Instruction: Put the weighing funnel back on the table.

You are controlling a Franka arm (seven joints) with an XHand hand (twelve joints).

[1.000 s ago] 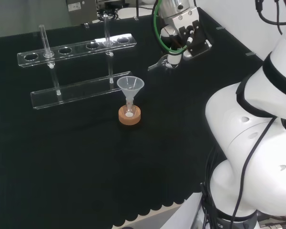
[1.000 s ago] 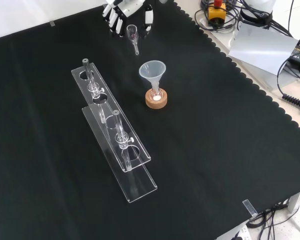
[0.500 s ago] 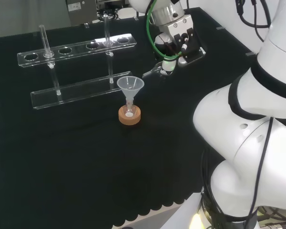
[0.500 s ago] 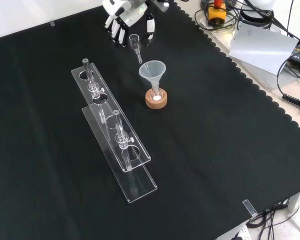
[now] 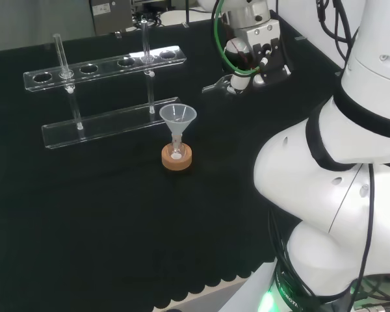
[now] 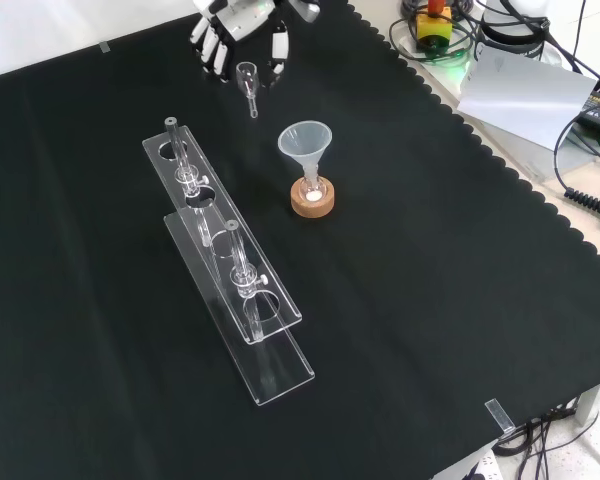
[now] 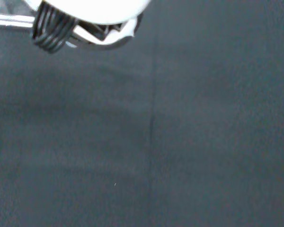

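In the head view, the hand (image 5: 242, 77) is held well above the far part of the surface (image 5: 117, 214), to the right of the clear rack (image 5: 104, 123) and beyond the funnel (image 5: 177, 117) that stands in its flask on a cork ring (image 5: 177, 158). The weighing funnel (image 5: 216, 84) is seen jutting leftward out of the hand. It is probably carried here, away from the other ware, so that it can be laid down without anything being knocked.

In the front view, the fingers (image 6: 212, 45) are curled downward at the view's top, with the thumb set opposite them. The weighing funnel's round mouth is lodged between the two and appears to be pinched there, while its stem is pointed down the view toward the rack. The stem is held clear of the cloth.

In the wrist view, a blurred white part of the hand is seen over dark cloth.
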